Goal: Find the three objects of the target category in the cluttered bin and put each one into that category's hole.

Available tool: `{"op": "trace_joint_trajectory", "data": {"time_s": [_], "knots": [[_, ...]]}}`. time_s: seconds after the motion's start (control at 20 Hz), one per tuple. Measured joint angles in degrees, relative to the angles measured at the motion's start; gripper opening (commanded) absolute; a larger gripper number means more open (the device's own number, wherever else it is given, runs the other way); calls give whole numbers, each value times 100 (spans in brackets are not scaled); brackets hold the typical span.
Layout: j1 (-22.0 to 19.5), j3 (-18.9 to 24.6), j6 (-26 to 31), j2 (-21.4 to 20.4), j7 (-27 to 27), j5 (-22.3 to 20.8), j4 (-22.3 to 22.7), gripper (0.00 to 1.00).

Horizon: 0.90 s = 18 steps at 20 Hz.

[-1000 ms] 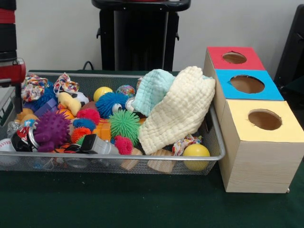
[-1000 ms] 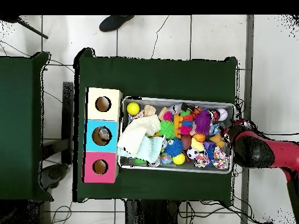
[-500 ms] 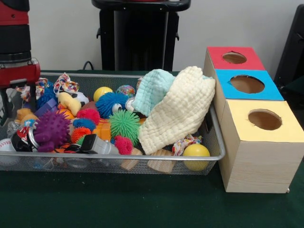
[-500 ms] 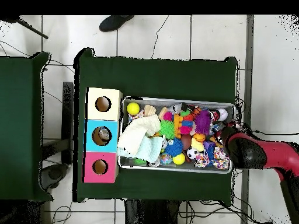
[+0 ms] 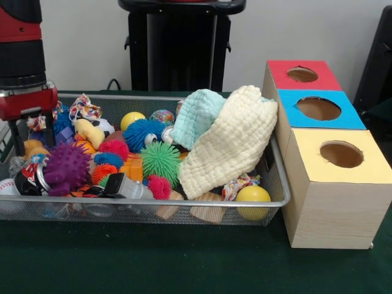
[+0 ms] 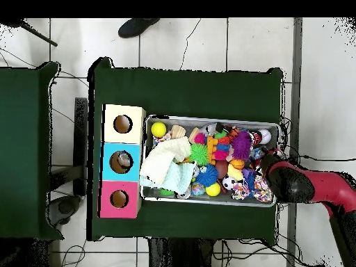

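The target category isn't given, so which three toys count I can't say; whatever they are, they lie somewhere in the wire bin (image 5: 278,184), which is heaped with toys. Near the middle sit a green spiky ball (image 5: 160,159) and a blue spiky ball (image 5: 141,133), with a purple spiky ball (image 5: 66,167) towards the gripper's end, a yellow ball (image 5: 253,196) at the box end and another yellow ball (image 5: 132,119) further back. A cream cloth (image 5: 231,144) and a mint cloth (image 5: 197,116) are draped over the box end of the heap and probably hide more toys beneath.

Just beside the bin stands the sorting box (image 5: 334,208) with three holes on top: a red hole (image 5: 302,74), a blue hole (image 5: 318,108) and a yellow hole (image 5: 341,154). From above, something pale seems to lie inside the blue hole, so one item may already be sorted; I can't make it out well.

The gripper (image 5: 32,130) hangs over the end of the bin farthest from the box, its two dark fingers (image 5: 18,136) standing apart with nothing between them. I'd call this the search-and-pick step: an empty gripper coming to the pile. The next move calls for picking one toy, dropping straight onto it, and closing without snagging the neighbours packed against it.
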Motion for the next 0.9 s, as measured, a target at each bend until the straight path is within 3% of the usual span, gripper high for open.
{"op": "trace_joint_trajectory", "data": {"time_s": [0.9], "knots": [[-118, -1, 0, 362, -766, -362, -2, 100]]}}
